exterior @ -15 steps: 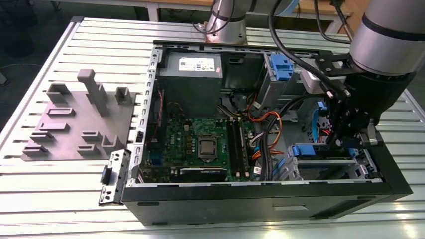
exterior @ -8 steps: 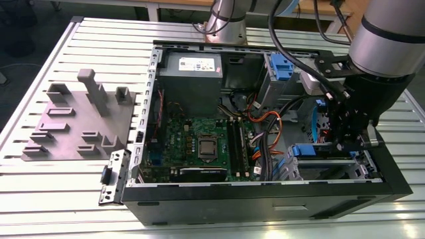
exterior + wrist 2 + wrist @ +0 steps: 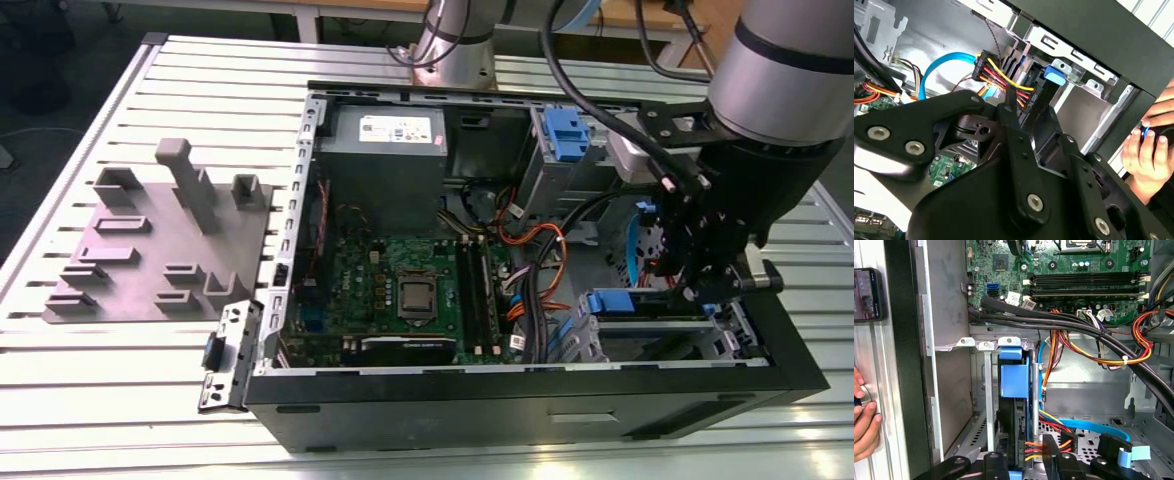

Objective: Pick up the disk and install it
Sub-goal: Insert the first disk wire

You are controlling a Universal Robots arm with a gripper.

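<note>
The disk [image 3: 1015, 380] stands on edge inside the drive cage of the open computer case [image 3: 534, 400]; its blue rail end faces the motherboard. The exterior view shows that blue end [image 3: 611, 300] at the cage mouth, low on the exterior view's right. A plug with red, yellow and orange wires [image 3: 1030, 450] sits against the disk's far end. My gripper [image 3: 1026, 465] hangs over that end, straddling the disk's upper edge. In the second wrist view the gripper [image 3: 1031, 120] is right at the disk's blue tab [image 3: 1055, 77] and the plug. In the exterior view the gripper [image 3: 701, 285] reaches down into the cage.
A grey moulded plate with upright pegs [image 3: 160, 240] lies on the slatted table on the exterior view's left. A bare blue clip [image 3: 566, 135] sits in the upper bay. Thick black cables [image 3: 1064, 322] and a light-blue cable [image 3: 1089, 427] cross near the cage. A person's hand [image 3: 1149, 150] rests just outside the case wall.
</note>
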